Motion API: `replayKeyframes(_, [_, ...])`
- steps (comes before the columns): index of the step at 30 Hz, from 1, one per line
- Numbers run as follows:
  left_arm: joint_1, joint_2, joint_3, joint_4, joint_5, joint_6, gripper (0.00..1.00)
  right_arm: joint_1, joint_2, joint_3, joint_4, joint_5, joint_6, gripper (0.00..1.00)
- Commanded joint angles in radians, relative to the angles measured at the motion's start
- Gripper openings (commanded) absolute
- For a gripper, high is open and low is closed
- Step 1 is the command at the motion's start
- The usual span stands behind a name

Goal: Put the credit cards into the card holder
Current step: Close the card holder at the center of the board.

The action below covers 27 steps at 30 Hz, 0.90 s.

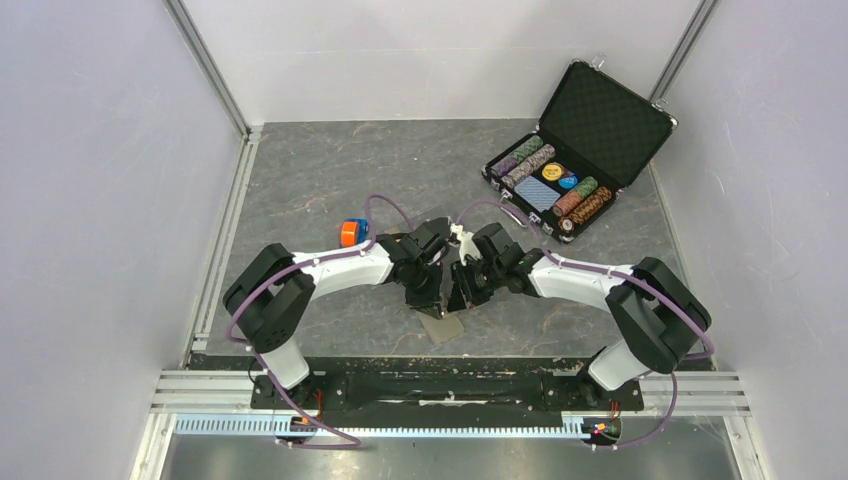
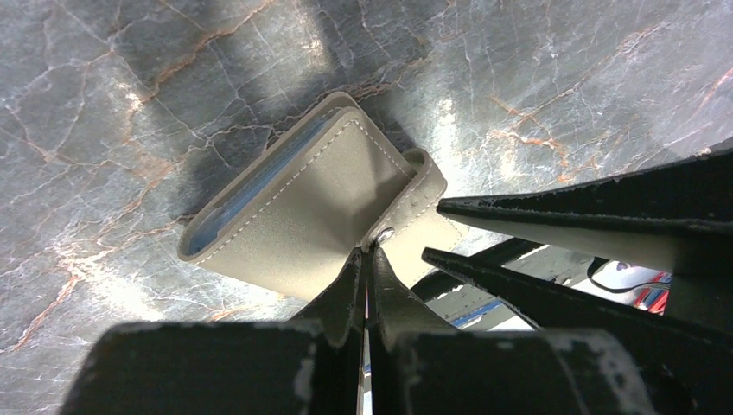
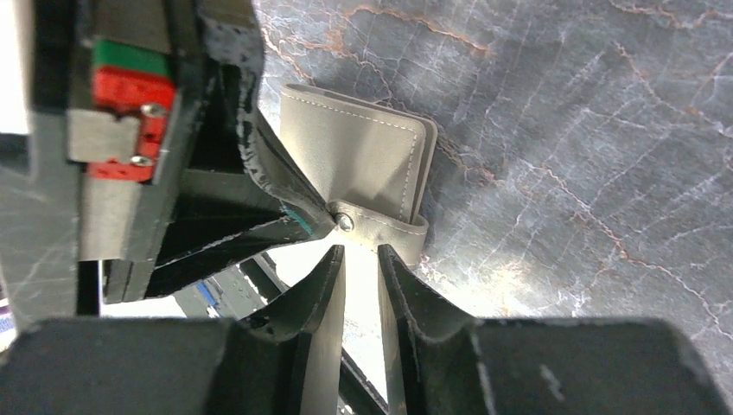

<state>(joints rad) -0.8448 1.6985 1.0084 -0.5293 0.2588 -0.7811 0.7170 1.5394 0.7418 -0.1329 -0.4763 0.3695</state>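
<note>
The grey-taupe card holder point(image 1: 443, 327) hangs tilted just above the marble table near its front middle, under both grippers. My left gripper point(image 2: 372, 252) is shut, pinching the holder's edge point(image 2: 320, 207) right beside the round snap point(image 2: 385, 233). Pale blue lining shows in the holder's open side. My right gripper point(image 3: 359, 251) is open a little, its tips just short of the snap strap point(image 3: 389, 232), with nothing between them. The holder's outer face point(image 3: 354, 147) lies beyond it. The credit cards are out of view.
An open black poker-chip case point(image 1: 575, 160) with chips and a blue deck stands at the back right. An orange and blue roll point(image 1: 353, 232) lies behind the left arm. White walls enclose the table on three sides.
</note>
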Motion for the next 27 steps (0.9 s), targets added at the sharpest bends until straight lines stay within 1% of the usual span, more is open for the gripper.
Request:
replayKeyframes(1, [-0.002,0.025,0.002,-0.025,-0.033,0.037,0.02,0.004,0.019,-0.002,0.049,-0.033,-0.012,0.23])
replayKeyframes(11, [-0.005,0.055,-0.014,-0.041,-0.044,0.039,0.02,0.022,0.105,-0.012,0.07,-0.021,-0.012,0.22])
replayKeyframes(18, [-0.007,0.075,-0.022,-0.041,-0.044,0.05,0.02,0.034,0.145,0.025,0.037,0.015,-0.03,0.22])
replayKeyframes(23, [-0.014,0.065,0.006,-0.027,-0.03,0.065,0.02,0.045,0.138,0.02,-0.022,0.077,-0.061,0.22])
replayKeyframes(27, [-0.016,0.023,0.014,0.03,0.005,0.047,0.02,0.044,0.1,0.022,-0.021,0.073,-0.056,0.22])
